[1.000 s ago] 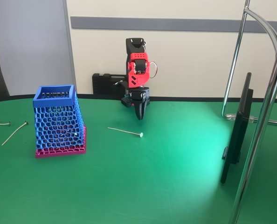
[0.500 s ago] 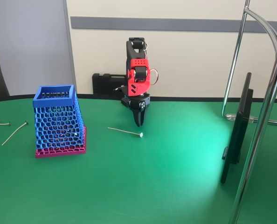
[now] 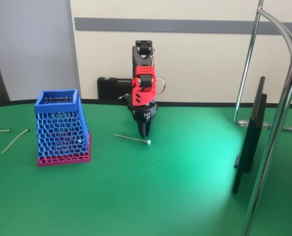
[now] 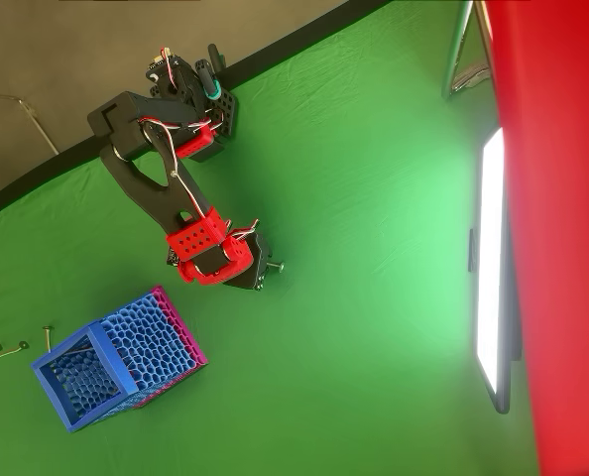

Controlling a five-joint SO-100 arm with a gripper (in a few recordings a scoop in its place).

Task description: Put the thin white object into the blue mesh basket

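**Inspector:** Working left to right in the fixed view. Far left on the green table (image 3: 151, 196), several spare sticks (image 3: 15, 139) lie loose, well apart from the work. Next, the blue mesh basket (image 3: 61, 127) stands upright on its pink base, rim open to the top. Nothing is visibly resting across its rim.

**Assessor:** And the thin white object?

**Inspector:** The thin white object (image 3: 131, 139) lies flat on the table to the right of the basket, its round knob at the right end. It is not held. The gripper (image 3: 143, 133) hangs directly over it, tips pointing down near the knob end, just above or behind the stick. The fingers stand slightly parted, a narrow gap, with nothing between them.

**Assessor:** Stage of task?

**Inspector:** In my judgement, approach for pickup; grasp not yet made. In the wrist view the gripper (image 4: 258, 281) covers most of the stick, with only the knob end peeking out beside it.

**Assessor:** Requirement for the next move?

**Inspector:** Lower so the fingers straddle the shaft, then close squarely. The stick is very thin, so a pinch that is off-line would likely miss or roll it. To the right, a monitor (image 3: 249, 137) and metal stand (image 3: 278, 118), clear of the work.
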